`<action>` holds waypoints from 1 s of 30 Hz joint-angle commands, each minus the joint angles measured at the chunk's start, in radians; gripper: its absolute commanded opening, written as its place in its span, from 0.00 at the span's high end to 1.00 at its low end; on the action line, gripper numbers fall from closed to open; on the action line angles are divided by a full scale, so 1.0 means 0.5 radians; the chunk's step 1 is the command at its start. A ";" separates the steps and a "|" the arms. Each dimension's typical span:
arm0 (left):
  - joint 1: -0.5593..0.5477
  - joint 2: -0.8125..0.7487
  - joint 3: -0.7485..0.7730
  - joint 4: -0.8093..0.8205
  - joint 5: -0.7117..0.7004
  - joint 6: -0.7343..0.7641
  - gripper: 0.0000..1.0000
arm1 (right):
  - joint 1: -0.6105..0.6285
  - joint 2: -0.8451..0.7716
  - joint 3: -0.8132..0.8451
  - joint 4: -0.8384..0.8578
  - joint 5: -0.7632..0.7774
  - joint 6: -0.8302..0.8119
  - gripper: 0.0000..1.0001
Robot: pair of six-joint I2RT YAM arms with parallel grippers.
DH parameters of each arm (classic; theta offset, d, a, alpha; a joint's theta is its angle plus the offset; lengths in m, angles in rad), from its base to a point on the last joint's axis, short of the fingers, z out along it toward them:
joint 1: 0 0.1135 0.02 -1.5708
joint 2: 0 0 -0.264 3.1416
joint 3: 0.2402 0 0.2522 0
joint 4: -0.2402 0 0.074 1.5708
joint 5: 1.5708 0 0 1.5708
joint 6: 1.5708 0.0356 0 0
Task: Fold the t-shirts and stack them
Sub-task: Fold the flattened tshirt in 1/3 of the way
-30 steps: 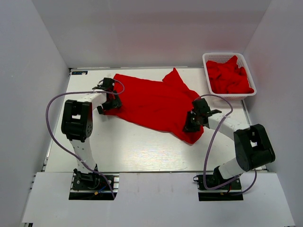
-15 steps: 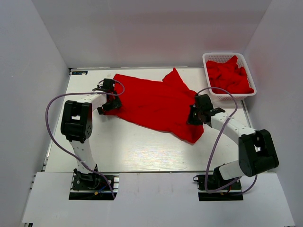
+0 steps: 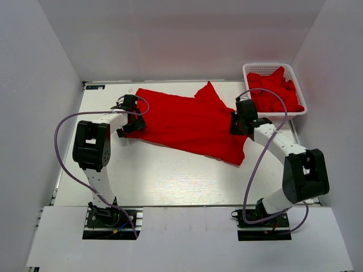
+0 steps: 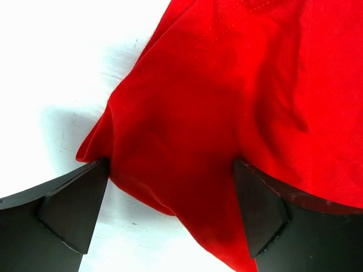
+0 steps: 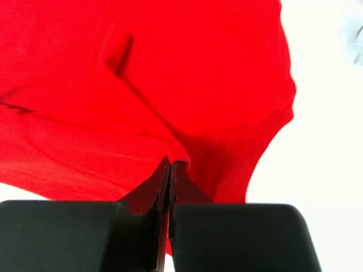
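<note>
A white table (image 3: 170, 181) is seen from above, with a white lattice basket (image 3: 266, 66) set at its far right corner. A heap of crumpled red t-shirts (image 3: 275, 93) is held in the basket. To the left of the basket, a spread t-shirt (image 3: 187, 124) is laid mostly flat across the table, with some wrinkles and one sleeve pointing away from the arms.

The right gripper (image 3: 238, 122) is placed just left of the basket, at the shirt's nearest edge. In the right wrist view its jaws are seen pressed fully together, with a raised fold of the red cloth pinched at their tips.

The left gripper (image 3: 131, 120) is placed far to the left of the basket, at the shirt's opposite edge. Its black fingers (image 4: 68, 209) are held wide apart, and a rumpled corner of the shirt lies between them without being gripped.
</note>
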State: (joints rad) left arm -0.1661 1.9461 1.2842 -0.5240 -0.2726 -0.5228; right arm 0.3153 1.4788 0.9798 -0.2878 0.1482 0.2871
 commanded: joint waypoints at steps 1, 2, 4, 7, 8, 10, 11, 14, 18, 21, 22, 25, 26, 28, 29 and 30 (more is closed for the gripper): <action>0.035 0.087 -0.114 -0.127 -0.062 -0.001 0.00 | -0.035 0.113 0.157 -0.013 0.093 -0.169 1.00; 0.035 0.087 -0.114 -0.127 -0.062 -0.001 0.00 | -0.035 0.153 0.172 -0.013 0.099 -0.169 1.00; 0.035 0.087 -0.114 -0.127 -0.062 -0.001 0.00 | -0.045 0.208 0.182 -0.041 0.066 -0.181 1.00; 0.035 0.105 -0.114 -0.127 -0.081 -0.001 0.00 | -0.057 0.264 0.163 -0.078 0.053 -0.172 1.00; 0.035 0.105 -0.114 -0.148 -0.099 -0.019 0.00 | -0.060 0.282 0.151 -0.084 0.047 -0.172 1.00; 0.035 0.105 -0.114 -0.149 -0.099 -0.019 0.00 | -0.069 0.340 0.145 -0.093 0.068 -0.160 0.88; 0.035 0.105 -0.096 -0.149 -0.099 -0.019 0.00 | -0.066 0.359 0.154 -0.102 0.081 -0.163 0.86; 0.035 0.105 -0.038 -0.167 -0.099 -0.019 0.00 | -0.069 0.423 0.276 -0.169 0.136 -0.160 0.75; 0.035 0.063 0.006 -0.188 -0.078 -0.019 0.00 | -0.051 0.298 0.354 -0.259 0.075 -0.175 0.10; 0.035 -0.008 0.006 -0.188 -0.032 -0.019 0.00 | -0.048 0.050 0.247 -0.265 -0.084 -0.166 0.10; 0.035 -0.026 0.006 -0.188 -0.032 -0.019 0.00 | -0.042 -0.009 0.158 -0.253 -0.139 -0.172 0.10; 0.035 -0.069 0.006 -0.167 -0.013 -0.019 0.00 | -0.023 -0.279 -0.096 -0.143 -0.519 -0.132 0.10; 0.035 -0.070 0.006 -0.167 -0.013 -0.019 0.00 | -0.014 -0.291 -0.140 -0.106 -0.690 -0.081 0.10; 0.035 -0.070 0.006 -0.149 0.005 -0.019 0.00 | 0.004 -0.310 -0.290 -0.020 -0.802 -0.092 0.10; 0.035 -0.088 0.006 -0.149 0.033 -0.019 0.00 | 0.011 -0.298 -0.318 0.011 -0.815 -0.007 0.10; 0.035 -0.088 -0.016 -0.127 0.033 -0.019 0.00 | 0.017 -0.231 -0.361 0.020 -0.821 0.006 0.10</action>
State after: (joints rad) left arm -0.1593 1.9461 1.2984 -0.5491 -0.2691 -0.5358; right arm 0.3119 1.2991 0.8650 -0.3202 -0.1318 0.2409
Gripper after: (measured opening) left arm 0.996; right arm 0.904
